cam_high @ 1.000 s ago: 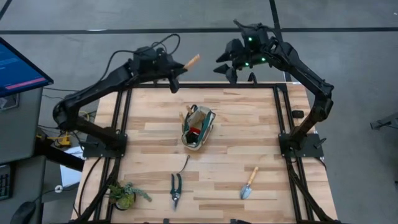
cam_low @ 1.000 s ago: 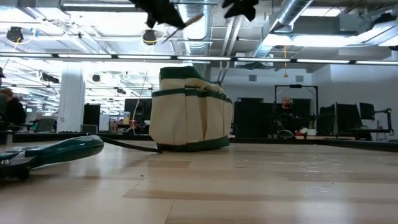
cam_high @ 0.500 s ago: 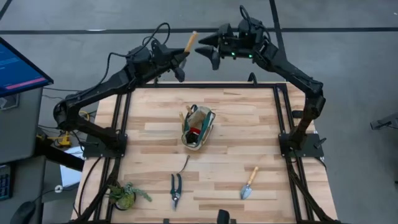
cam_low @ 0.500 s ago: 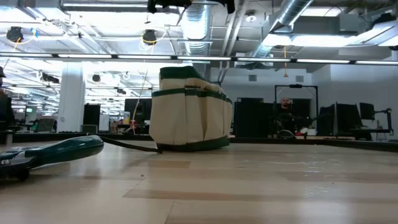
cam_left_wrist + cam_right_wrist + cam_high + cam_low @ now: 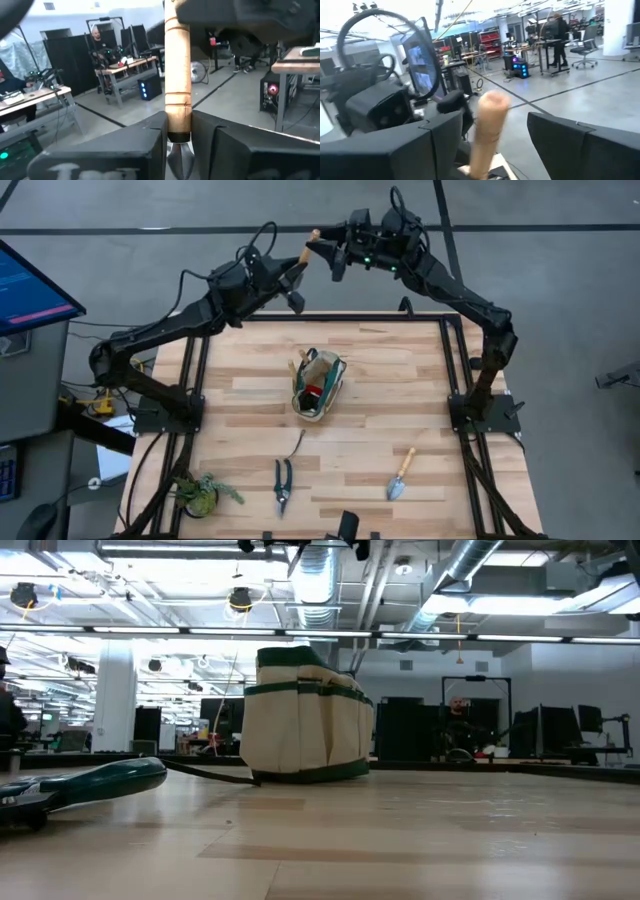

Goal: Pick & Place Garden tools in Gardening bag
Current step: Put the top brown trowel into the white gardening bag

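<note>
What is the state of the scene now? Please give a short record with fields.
left hand: shut on wooden-handled trowel, raised beyond the table's far edge
right hand: open, its fingers on either side of the handle's end
gardening bag: at mid table, tools inside
on table: pruning shears, second trowel, hooked tool, plant

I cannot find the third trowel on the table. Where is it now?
In the high view, the trowel is held up beyond the table's far edge by the left claw, its wooden handle between the right claw's open fingers.
</note>
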Robot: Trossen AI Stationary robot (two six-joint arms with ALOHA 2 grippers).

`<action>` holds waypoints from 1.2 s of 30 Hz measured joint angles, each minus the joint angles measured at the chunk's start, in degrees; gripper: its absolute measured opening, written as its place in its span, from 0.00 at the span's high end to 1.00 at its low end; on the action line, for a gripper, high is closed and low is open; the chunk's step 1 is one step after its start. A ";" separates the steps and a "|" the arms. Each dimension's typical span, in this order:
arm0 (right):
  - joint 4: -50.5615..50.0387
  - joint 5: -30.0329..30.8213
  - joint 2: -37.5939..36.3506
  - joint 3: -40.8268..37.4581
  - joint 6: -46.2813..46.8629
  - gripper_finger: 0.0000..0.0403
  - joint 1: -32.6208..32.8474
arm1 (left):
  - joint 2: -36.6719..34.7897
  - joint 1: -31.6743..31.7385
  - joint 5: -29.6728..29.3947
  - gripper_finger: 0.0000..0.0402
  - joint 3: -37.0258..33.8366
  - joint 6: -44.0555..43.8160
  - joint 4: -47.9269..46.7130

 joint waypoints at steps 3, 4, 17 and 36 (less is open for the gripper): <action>-0.32 -0.14 0.00 0.00 0.01 0.48 0.19 | 0.68 -0.68 0.39 0.92 0.05 0.14 0.90; -0.50 -0.28 0.00 0.00 0.01 0.48 0.23 | 0.80 -0.81 0.38 0.92 -0.05 0.50 0.56; -1.92 1.16 0.00 0.00 -0.10 0.88 2.36 | 1.77 -2.53 -1.99 0.92 -0.02 2.95 2.14; -16.20 6.02 -7.33 0.09 -8.56 0.87 -1.47 | 1.03 -2.40 -3.21 0.47 0.02 2.78 0.38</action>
